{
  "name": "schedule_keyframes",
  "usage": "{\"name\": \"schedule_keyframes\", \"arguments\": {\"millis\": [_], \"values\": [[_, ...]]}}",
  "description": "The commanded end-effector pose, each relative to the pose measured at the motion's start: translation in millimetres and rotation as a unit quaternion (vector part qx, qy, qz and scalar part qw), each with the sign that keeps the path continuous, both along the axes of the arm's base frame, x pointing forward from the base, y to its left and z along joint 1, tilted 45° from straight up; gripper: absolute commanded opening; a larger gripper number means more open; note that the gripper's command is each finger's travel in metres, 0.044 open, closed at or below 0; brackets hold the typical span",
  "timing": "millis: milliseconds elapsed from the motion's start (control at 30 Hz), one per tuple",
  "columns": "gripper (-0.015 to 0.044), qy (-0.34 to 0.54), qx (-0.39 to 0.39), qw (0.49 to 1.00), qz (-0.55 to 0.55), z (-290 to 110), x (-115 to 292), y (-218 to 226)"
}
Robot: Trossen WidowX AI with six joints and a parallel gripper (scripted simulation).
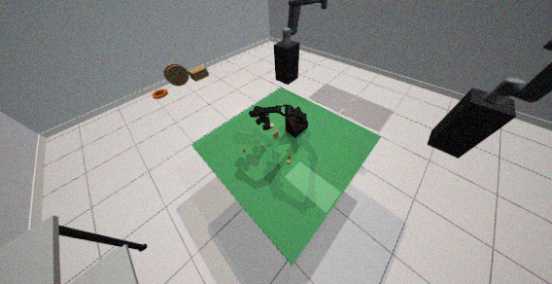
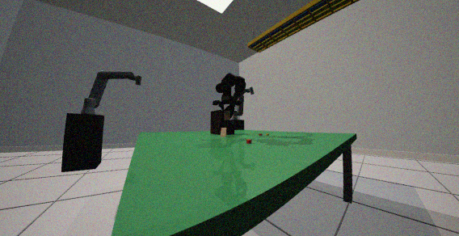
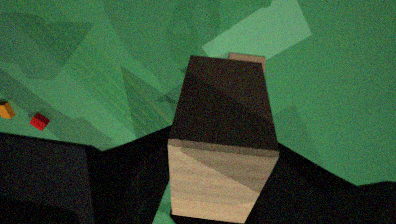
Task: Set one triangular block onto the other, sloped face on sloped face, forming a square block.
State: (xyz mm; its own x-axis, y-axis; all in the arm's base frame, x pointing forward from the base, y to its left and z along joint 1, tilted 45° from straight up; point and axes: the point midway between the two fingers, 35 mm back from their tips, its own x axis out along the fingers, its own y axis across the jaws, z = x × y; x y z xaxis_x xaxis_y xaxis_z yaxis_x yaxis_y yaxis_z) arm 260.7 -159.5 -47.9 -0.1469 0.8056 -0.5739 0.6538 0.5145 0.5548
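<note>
My gripper (image 1: 266, 124) (image 2: 228, 115) is shut on a wooden triangular block (image 3: 222, 150), which fills the middle of the wrist view; its dark face points away and its pale end points at the camera. The fingers themselves are in sight on either side of the block. The second triangular block (image 3: 247, 57) (image 1: 275, 132) (image 2: 223, 132) rests on the green table (image 1: 301, 216) (image 2: 182, 171) (image 3: 340, 100). In the wrist view only its far edge shows past the held block, so it lies almost straight beneath. The held block hangs above it and they are apart.
A small red cube (image 3: 39, 121) (image 2: 248, 141) and an orange piece (image 3: 6, 110) lie on the table to one side. My arm's black base (image 1: 296, 121) stands close by. Other arms on black pedestals (image 1: 287, 60) (image 1: 471, 119) stand off the table.
</note>
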Motion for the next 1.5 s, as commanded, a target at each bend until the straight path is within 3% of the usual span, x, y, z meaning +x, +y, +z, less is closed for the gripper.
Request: {"name": "schedule_keyframes", "arguments": {"millis": [0,267,833,1467], "values": [[0.0,-0.002,-0.008,1.0,-0.002,-9.0,-5.6,-20.3],[0.0,-0.003,-0.011,1.0,-0.003,-17.4,-10.1,-30.8],[0.0,0.025,0.039,0.999,0.021,-53.6,-26.9,35.5],[0.0,0.025,0.037,0.999,0.024,-71.8,-31.4,60.2]]}}
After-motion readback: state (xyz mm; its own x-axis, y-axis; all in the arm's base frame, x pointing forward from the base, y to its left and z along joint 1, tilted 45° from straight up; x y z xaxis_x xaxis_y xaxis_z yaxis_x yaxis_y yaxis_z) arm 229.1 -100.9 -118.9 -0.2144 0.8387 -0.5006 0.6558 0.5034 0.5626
